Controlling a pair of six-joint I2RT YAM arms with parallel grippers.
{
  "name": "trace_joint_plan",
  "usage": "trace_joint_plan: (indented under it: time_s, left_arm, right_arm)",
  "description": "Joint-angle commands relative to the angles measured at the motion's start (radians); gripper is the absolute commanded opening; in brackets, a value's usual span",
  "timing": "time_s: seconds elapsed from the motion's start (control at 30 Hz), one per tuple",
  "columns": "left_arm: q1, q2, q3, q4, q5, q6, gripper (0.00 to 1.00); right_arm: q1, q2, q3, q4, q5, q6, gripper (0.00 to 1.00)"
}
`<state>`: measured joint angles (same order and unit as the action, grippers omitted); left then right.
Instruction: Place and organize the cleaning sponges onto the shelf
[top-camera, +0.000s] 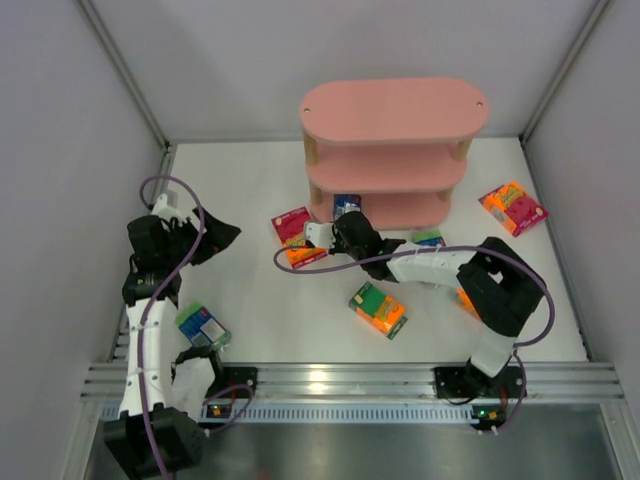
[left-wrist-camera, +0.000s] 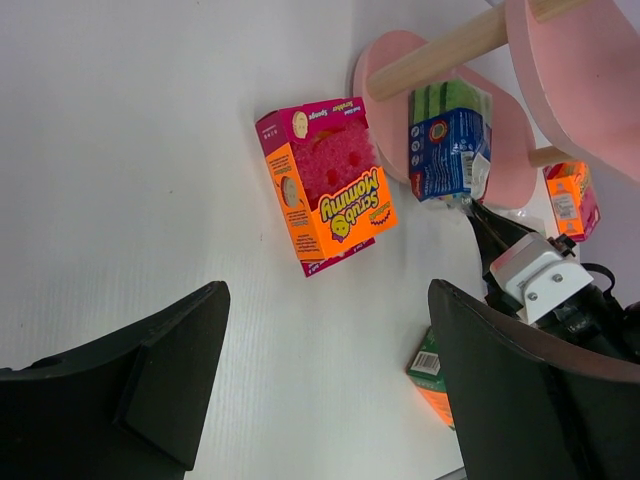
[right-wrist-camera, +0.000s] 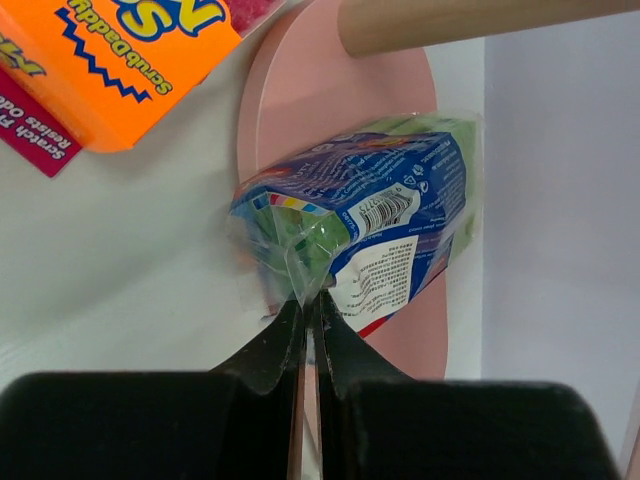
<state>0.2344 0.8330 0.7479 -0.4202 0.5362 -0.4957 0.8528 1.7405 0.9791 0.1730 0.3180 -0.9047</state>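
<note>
Blue-and-green pack (right-wrist-camera: 370, 205) rests at the bottom board of the pink shelf (right-wrist-camera: 320, 110), its wrapper seam pinched by the right gripper (right-wrist-camera: 310, 300) — placement is in hand. Next, likely: nudge it fully on, then release. Left gripper (left-wrist-camera: 325, 375) hangs spread wide, empty, to the left of 1 orange-and-magenta pack (left-wrist-camera: 330, 185).

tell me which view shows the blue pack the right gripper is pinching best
Right wrist view: the blue pack is large, with the right gripper shut on its clear wrapper edge, over the bottom board of the shelf. The left wrist view shows it smaller, against that board. The top view shows only a blue sliver by the shelf.
</note>
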Motion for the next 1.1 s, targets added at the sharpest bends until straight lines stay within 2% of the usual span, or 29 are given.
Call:
trace_joint_plan:
  time_s: [0.0, 0.5, 1.07]
  left_arm:
    - [0.005, -0.023, -0.007, 0.021, 0.027, 0.016, 0.87]
    - [0.005, -0.025, -0.012, 0.023, 0.034, 0.016, 0.87]
    - [0.005, -0.026, -0.018, 0.021, 0.034, 0.011, 0.87]
  right_arm:
    - [0.012, 0.025, 0.056, 0.068, 0.024, -0.025, 0.0]
    - [-0.009, 0.063, 0.066, 0.118, 0.053, -0.059, 0.01]
    - [-0.014, 0.024, 0.04, 0.131, 0.061, -0.068, 0.34]
